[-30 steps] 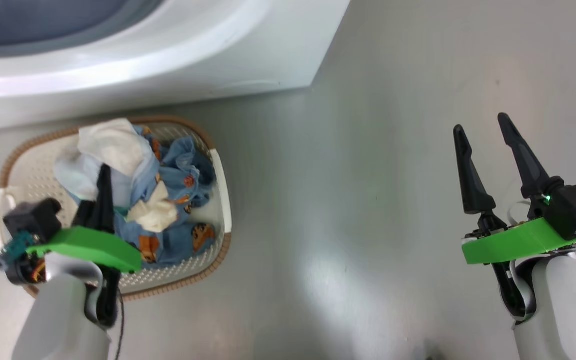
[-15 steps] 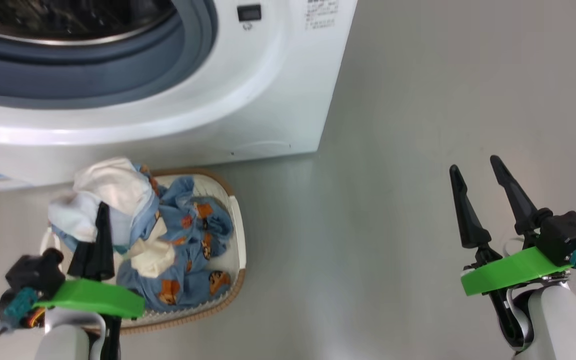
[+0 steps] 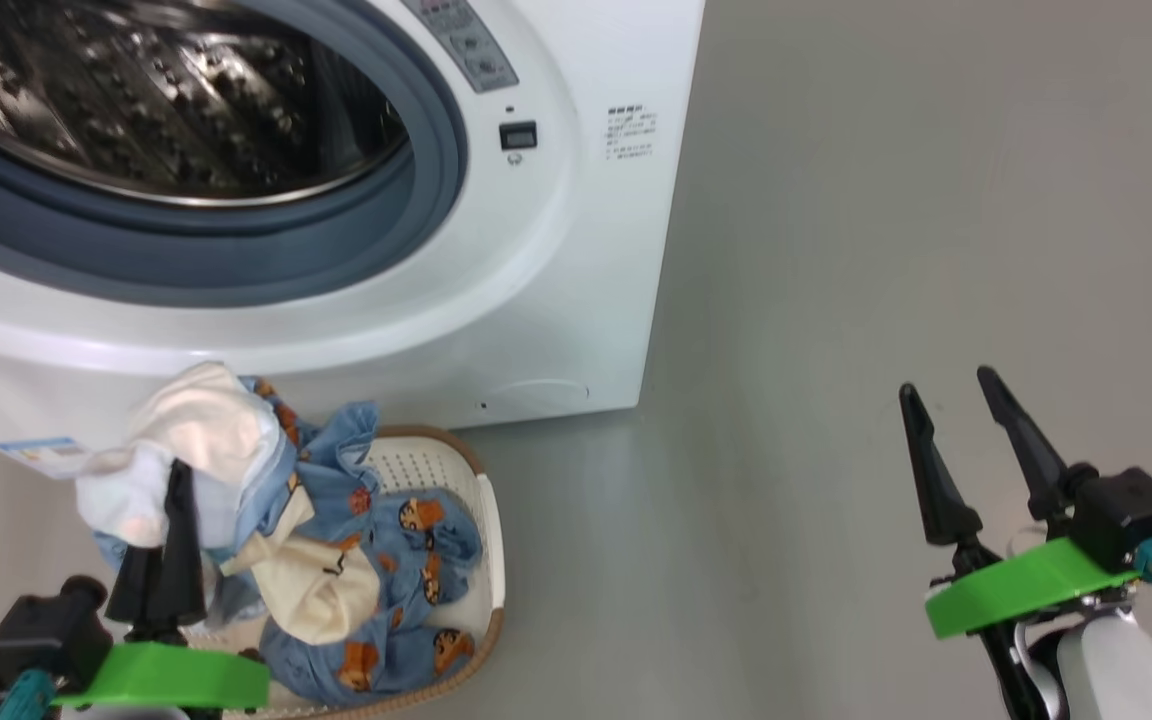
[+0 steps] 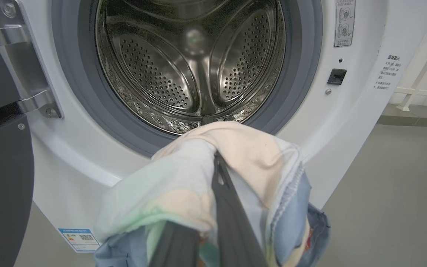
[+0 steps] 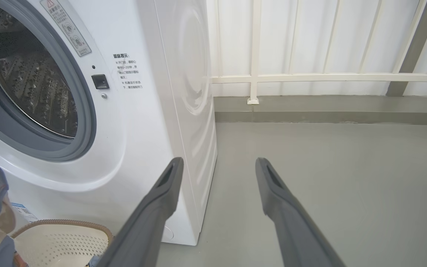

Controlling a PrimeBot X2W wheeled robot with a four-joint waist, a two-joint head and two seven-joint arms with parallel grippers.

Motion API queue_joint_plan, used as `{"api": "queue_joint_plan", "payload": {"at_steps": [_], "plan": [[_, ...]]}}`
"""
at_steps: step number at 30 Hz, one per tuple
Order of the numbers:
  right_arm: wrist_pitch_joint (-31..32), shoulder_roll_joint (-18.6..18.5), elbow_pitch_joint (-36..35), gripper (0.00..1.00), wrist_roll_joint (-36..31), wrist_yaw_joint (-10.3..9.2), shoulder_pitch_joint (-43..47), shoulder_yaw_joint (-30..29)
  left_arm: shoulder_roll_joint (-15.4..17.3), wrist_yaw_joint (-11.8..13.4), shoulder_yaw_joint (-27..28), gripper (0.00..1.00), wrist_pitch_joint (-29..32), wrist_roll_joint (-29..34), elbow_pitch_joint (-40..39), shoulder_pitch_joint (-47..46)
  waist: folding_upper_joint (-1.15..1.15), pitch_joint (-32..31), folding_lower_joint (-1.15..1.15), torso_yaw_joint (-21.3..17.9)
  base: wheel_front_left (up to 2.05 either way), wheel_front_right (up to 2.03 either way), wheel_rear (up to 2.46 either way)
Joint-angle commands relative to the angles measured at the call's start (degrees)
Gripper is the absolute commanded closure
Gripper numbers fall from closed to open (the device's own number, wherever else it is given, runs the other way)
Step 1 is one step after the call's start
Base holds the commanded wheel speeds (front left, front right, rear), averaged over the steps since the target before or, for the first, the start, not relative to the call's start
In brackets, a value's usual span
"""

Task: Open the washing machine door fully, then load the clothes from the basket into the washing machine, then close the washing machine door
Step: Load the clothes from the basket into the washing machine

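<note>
Left gripper (image 3: pixel 176 490), lower left, is clamped tight on a cream-and-blue wad of the clothes (image 3: pixel 201 430), the rest trailing into the basket (image 3: pixel 492 560) right below the washing machine (image 3: pixel 576 260). Right gripper (image 3: pixel 946 385), lower right, is spread wide and empty. I'd raise the bundle so the dangling bits clear the gasket (image 4: pixel 298 92), then go deep into the drum (image 4: pixel 154 74) before letting go.

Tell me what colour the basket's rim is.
Brown; the basket rim shows best in the head view.
</note>
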Motion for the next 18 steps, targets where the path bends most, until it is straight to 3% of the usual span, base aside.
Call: {"api": "queue_joint_plan", "payload": {"at_steps": [1,18], "plan": [[-0.27,-0.12,-1.47,0.0,-0.24,0.09,1.62,1.45,0.97,0.22,2.32,1.0,-0.7,0.59,-2.6,0.78,0.0,-2.73,0.0,-0.2,0.0,0.0,0.0],[-0.27,0.89,-0.98,0.0,-0.69,0.09,6.09,1.75,0.86,2.6,3.67,1.0,-0.7,0.86,-8.46,9.94,0.0,-10.91,0.0,-2.52,0.0,0.0,0.0]]}}
